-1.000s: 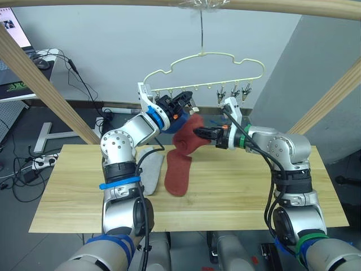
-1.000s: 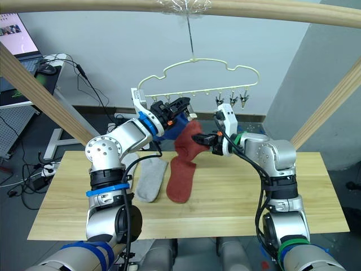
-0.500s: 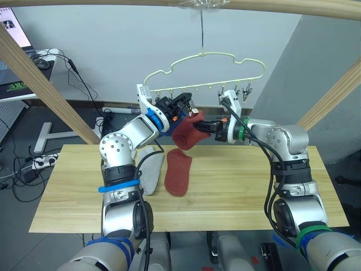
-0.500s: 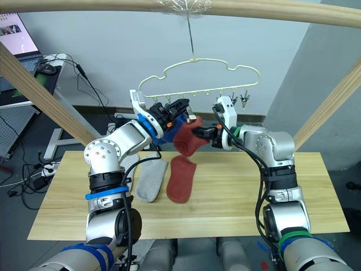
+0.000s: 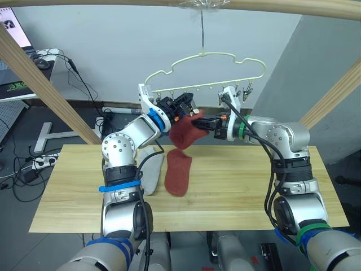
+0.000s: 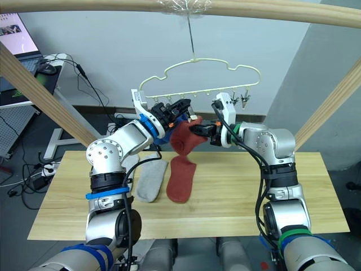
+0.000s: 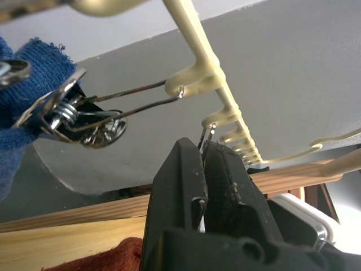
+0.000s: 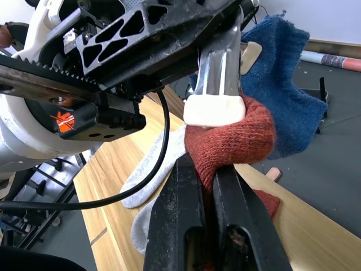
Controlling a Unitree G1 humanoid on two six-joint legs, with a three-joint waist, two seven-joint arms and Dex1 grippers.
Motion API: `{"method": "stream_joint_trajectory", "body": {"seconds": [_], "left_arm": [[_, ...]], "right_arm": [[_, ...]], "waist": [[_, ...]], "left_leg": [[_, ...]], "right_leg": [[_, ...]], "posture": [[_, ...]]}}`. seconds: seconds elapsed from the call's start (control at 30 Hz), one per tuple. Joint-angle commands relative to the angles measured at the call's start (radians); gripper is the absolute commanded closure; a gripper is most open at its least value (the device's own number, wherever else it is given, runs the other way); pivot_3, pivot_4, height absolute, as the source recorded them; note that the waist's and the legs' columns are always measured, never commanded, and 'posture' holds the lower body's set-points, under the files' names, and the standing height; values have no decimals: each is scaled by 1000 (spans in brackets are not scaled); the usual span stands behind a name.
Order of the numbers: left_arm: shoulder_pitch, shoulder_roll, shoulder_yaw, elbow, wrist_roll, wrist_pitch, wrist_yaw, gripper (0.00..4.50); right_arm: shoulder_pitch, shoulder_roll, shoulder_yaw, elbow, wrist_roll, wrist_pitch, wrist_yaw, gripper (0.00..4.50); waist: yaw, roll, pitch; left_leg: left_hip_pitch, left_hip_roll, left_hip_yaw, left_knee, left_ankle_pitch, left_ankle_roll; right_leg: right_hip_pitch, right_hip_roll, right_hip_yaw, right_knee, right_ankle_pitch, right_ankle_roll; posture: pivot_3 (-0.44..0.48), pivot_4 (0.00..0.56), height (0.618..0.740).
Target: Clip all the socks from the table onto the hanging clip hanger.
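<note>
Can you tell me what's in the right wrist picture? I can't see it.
The right hand pinches a rust red sock and lifts it to a metal clip. A blue sock hangs behind, and a grey sock lies on the wooden table.

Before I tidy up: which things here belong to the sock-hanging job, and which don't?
Job: clip hanger; held red sock; red sock and grey sock on the table; blue sock already clipped.

Not the job: wooden poles; floor cables; laptop.
</note>
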Motion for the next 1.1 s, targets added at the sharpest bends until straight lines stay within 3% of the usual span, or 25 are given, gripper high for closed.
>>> {"method": "stream_joint_trajectory", "body": {"seconds": [0.03, 0.13, 0.4, 0.53, 0.77, 0.9, 1.1], "left_arm": [[5, 3, -26, -33, 11, -14, -8, 3802], [7, 1, -29, -36, 2, -12, -10, 2922], [4, 12, -14, -50, -36, 2, -17, 2922], [30, 54, -67, -110, 5, -2, -38, 2885], [119, 142, -164, -221, 74, -11, -90, 2885], [183, 226, -249, -324, 164, -70, -176, 2885], [265, 307, -282, -409, 250, -190, -296, 2885]], "right_arm": [[-41, -7, -11, -45, 35, -7, 8, 4500], [-40, -10, -11, -48, 36, -6, 9, 4500], [-36, -14, -5, -46, 35, -7, 7, 4500], [-31, -18, 4, -43, 31, -7, 11, 3546], [8, -42, 36, -64, 7, -22, 0, 1143], [82, -62, 36, -172, 11, 3, -34, 1143], [208, -56, 9, -379, 9, 48, -156, 1143]], "waist": [[0, 0, 0], [0, 0, 0], [0, 0, 0], [-1, 0, 0], [2, 0, 0], [5, 0, 0], [14, 0, 0]], "left_leg": [[0, 0, 0, 0, 0, 0], [0, 0, 0, 0, 0, 0], [0, 0, 0, 0, 0, 0], [0, 0, 0, 0, 0, 0], [0, 0, 0, -1, 0, 0], [0, 0, 0, -1, 0, 0], [0, 0, 0, -2, 0, 0]], "right_leg": [[0, 0, 0, 0, 0, 0], [0, 0, 0, 0, 0, 0], [0, 0, 0, 0, 0, 0], [0, 0, 0, 0, 0, 0], [0, 0, 0, 0, 0, 0], [-1, 0, 0, 0, 0, 0], [-1, 0, 0, 0, 0, 0]], "posture": [[41, 210, 740], [41, 210, 740], [45, 207, 740], [52, 207, 740], [80, 203, 740], [96, 198, 740], [119, 190, 740]]}}
